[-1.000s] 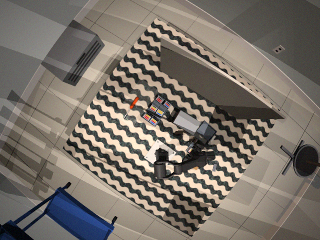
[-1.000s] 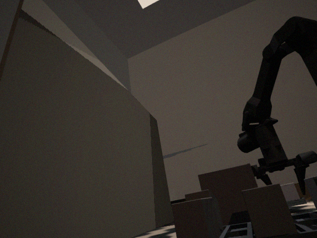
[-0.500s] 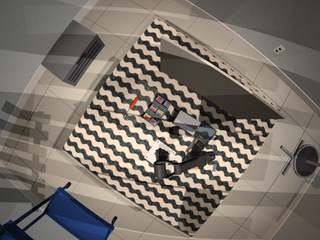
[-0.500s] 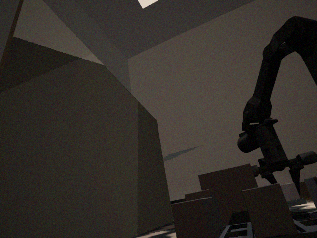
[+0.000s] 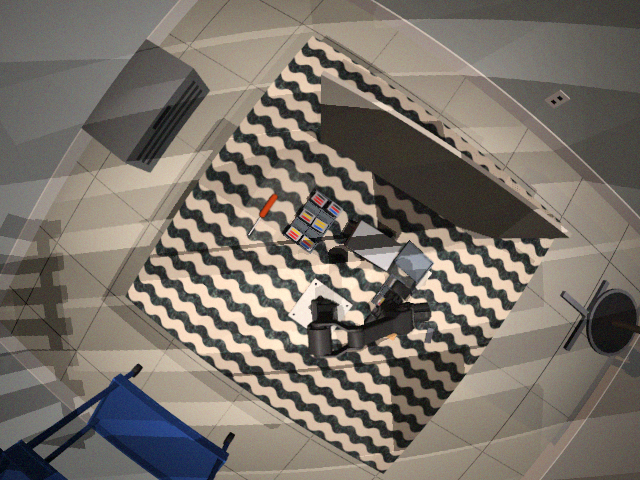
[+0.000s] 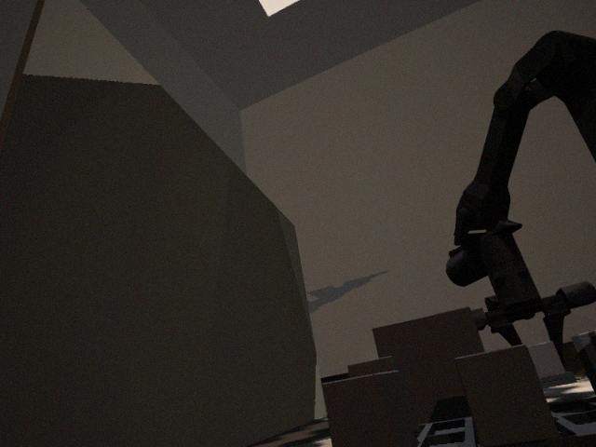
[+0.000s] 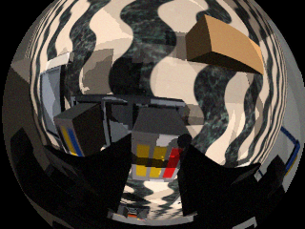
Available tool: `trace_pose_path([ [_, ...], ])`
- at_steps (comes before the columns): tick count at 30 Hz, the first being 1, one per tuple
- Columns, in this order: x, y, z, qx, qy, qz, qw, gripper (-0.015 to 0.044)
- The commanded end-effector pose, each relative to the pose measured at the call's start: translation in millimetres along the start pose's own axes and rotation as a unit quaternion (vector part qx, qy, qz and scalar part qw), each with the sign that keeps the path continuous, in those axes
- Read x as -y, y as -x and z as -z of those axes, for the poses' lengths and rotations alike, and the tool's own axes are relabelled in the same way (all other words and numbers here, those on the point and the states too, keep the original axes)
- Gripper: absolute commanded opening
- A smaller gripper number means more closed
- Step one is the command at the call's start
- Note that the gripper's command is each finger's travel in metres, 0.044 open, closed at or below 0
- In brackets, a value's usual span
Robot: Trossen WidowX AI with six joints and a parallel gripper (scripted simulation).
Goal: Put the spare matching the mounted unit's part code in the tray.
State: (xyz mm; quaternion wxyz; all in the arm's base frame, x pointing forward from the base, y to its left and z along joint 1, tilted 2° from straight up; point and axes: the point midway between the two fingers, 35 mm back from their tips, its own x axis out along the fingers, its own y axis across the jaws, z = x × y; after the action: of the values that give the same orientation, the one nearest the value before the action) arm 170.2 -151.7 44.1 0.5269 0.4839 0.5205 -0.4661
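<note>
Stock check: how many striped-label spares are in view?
8: a cluster of six beside the screwdriver, a held spare in the shut gripper, and a neighbour spare beside it. The arm may hide more.

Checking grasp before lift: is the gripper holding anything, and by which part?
Yes. The gripper is shut on a grey spare block with yellow and red stripes on its face, one finger on each side of it.

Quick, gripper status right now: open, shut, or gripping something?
Gripper: shut on a spare block, the one with yellow, yellow and red stripes on its face.
</note>
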Motion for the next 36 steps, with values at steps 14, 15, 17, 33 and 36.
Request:
trace_pose_path([
  [14,0,76,0,0.002,-0.001,-0.003,1.000,0.0000],
  [15,0,76,0,0.002,-0.001,-0.003,1.000,0.0000],
  [17,0,76,0,0.002,-0.001,-0.003,1.000,0.0000],
  [33,-7,128,-3,0.002,-0.002,-0.003,1.000,0.0000],
  [36,-8,140,-2,0.002,-0.001,-0.003,1.000,0.0000],
])
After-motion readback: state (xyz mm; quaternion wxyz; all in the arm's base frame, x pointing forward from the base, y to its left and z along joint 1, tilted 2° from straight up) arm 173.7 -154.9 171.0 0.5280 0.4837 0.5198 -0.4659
